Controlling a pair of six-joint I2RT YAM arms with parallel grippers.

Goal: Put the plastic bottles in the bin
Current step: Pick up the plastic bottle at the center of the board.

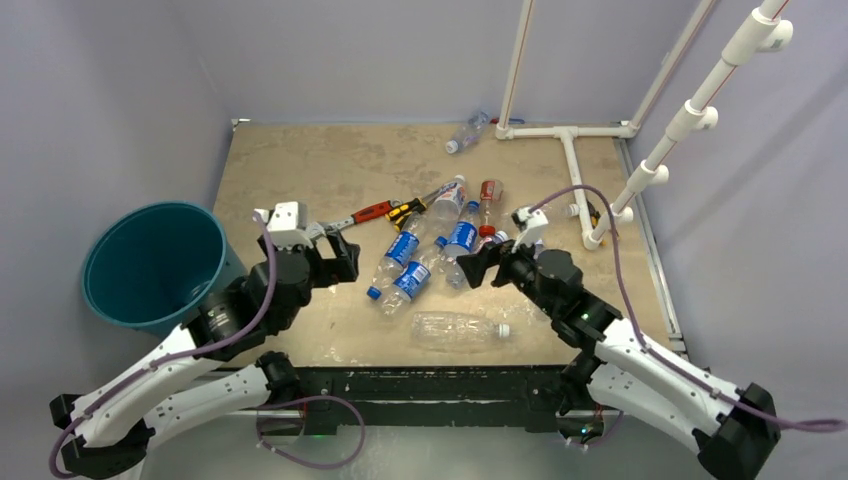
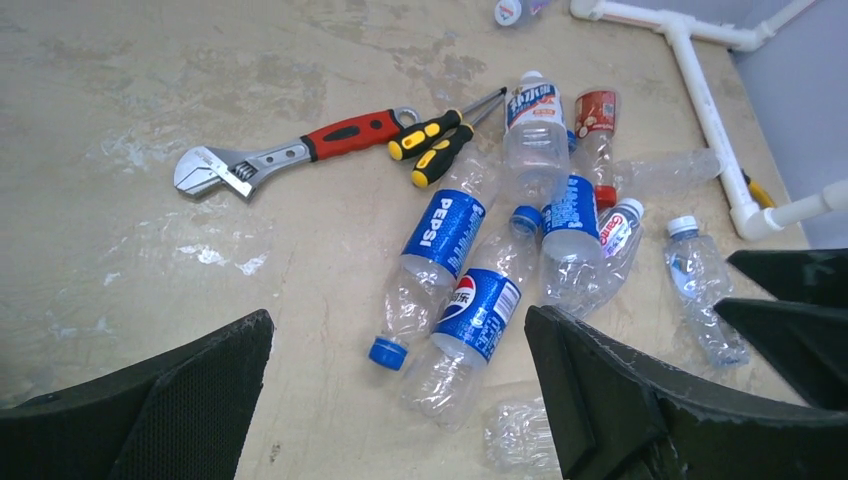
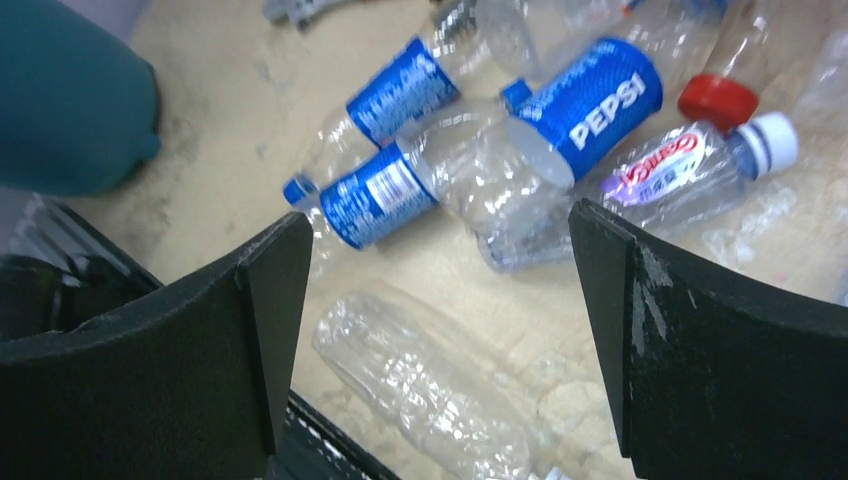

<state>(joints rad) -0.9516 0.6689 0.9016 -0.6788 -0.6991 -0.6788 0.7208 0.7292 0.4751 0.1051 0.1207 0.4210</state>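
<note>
One bin [image 1: 150, 265] stands at the left edge of the bench [image 1: 300, 170], with no bottle in it yet. My left pincer [image 1: 347, 258] hangs with its jaws apart and holds nothing. I judge it should close across the label of the nearest Pepsi bottle [image 1: 402, 248], clear of the one wrench [image 1: 372, 212]. I count about ten plastic bottles [image 1: 460, 330]: nine mid-bench and a lone bottle [image 1: 467, 132] far back. My right pincer [image 1: 477, 268] gapes too, empty

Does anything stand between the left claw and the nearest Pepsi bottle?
Nothing visible does. The open left claw points straight at the Pepsi bottle; the wrench and screwdrivers lie farther off, to one side.
</note>
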